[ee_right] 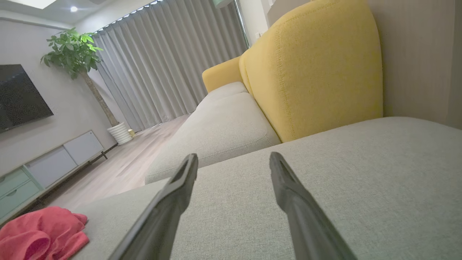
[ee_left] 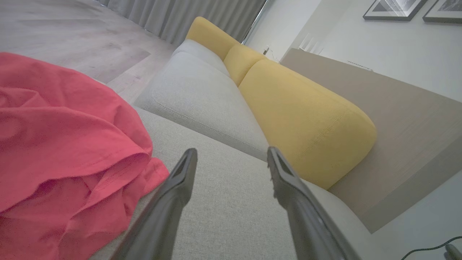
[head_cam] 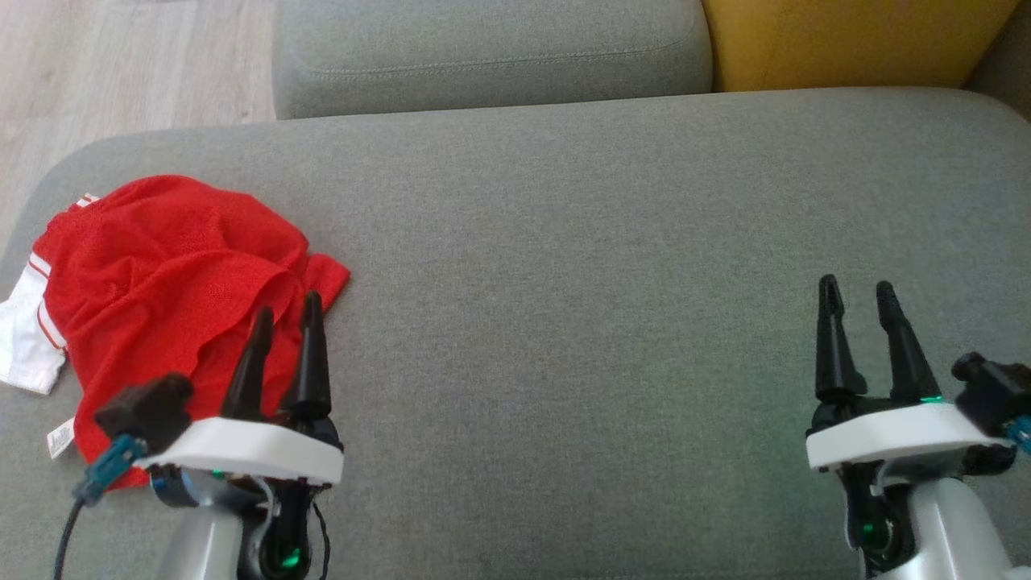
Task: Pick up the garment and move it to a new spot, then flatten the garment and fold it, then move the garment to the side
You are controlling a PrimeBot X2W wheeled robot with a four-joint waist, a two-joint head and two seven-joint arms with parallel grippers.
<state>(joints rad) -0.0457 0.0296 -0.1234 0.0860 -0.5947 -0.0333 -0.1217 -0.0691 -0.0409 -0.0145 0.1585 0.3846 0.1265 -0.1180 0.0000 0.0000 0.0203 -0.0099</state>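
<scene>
Lying crumpled at the left end of the wide grey fabric sofa cushion (head_cam: 564, 242), the red mesh sleeveless garment (head_cam: 169, 266) forms a loose heap close to the cushion's left edge and far-left corner. A small white tag (head_cam: 60, 437) shows at its near side. White fabric with a red stripe (head_cam: 28, 338) protrudes at the heap's left; whether it belongs to the same garment cannot be told. The left gripper (head_cam: 287, 310) stands at the heap's right-hand margin, jaws spread, nothing between them; contact with the cloth cannot be confirmed. The right gripper (head_cam: 856, 286) is over the cushion's right end, well apart from the garment, jaws spread and empty. A yellow fabric back cushion (head_cam: 846, 40) stands beyond the far right corner.
</scene>
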